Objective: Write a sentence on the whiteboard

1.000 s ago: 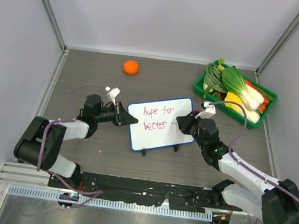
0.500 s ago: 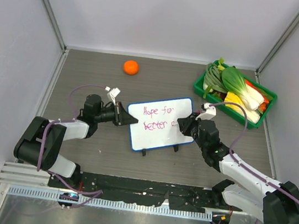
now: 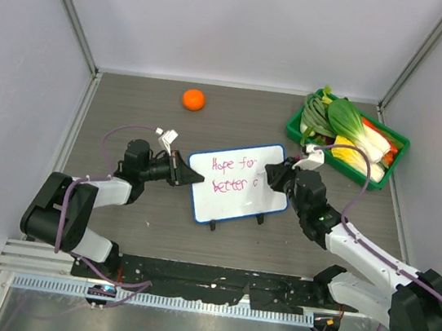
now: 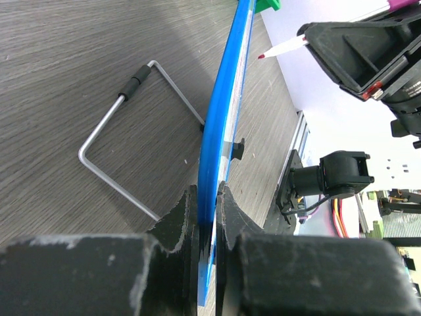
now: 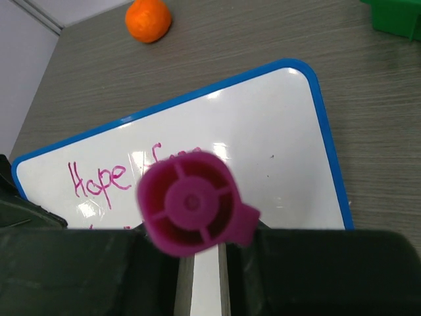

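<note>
The blue-framed whiteboard (image 3: 236, 205) stands tilted on its feet at the table's middle. The pink sentence (image 3: 232, 175) reads "Hope for" over "better" plus a curved stroke. My left gripper (image 3: 192, 175) is shut on the board's left edge; in the left wrist view its jaws (image 4: 207, 204) pinch the blue frame (image 4: 227, 105). My right gripper (image 3: 273, 177) is shut on a marker (image 5: 191, 204), whose magenta end cap faces the right wrist camera. The marker's tip (image 4: 263, 56) hovers just off the board's right part, past the writing. "Hope" (image 5: 99, 179) shows on the whiteboard (image 5: 276, 138).
An orange (image 3: 193, 99) lies on the table behind the board. A green tray (image 3: 397, 139) of vegetables sits at the back right. The board's wire stand (image 4: 125, 131) rests on the table behind it. Grey walls enclose the table on three sides.
A curved pink stroke has appeared after "better". My right gripper with the marker has risen slightly. The left gripper has not moved.
</note>
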You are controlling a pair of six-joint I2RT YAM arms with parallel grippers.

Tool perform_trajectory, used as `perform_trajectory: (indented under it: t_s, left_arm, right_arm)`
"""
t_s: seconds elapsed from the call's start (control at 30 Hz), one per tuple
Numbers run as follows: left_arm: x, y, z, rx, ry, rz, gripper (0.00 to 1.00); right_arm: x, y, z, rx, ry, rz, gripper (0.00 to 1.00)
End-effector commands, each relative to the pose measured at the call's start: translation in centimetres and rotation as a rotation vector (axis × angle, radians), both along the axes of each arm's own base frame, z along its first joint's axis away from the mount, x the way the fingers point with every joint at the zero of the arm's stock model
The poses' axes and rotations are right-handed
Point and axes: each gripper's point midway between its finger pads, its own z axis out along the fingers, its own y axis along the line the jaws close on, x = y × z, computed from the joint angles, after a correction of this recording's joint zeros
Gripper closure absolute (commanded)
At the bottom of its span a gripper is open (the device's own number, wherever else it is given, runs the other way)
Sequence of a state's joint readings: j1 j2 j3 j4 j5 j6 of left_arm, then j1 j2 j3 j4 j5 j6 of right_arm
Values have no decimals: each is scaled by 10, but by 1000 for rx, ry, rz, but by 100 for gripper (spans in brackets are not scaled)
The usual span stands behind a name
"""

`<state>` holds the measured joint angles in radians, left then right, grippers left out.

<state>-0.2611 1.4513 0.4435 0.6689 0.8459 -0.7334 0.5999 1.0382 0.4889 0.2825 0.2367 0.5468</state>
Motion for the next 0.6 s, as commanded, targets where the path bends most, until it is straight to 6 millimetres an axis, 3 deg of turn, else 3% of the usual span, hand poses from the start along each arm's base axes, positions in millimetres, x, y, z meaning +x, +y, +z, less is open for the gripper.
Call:
perform_trajectory:
  t_s: [0.0,0.27,0.57]
  left_arm:
    - [-1,18,-55,181,81,88,100]
    - [-1,18,-54,180,80,87,100]
    - [-1,18,-54,181,79,86,100]
  right_arm:
    - [16,2,36,28,-85,-33,99]
    - [21,2,11,7,-31,-57,99]
    - [8,-2,-12,-15,19,-37,99]
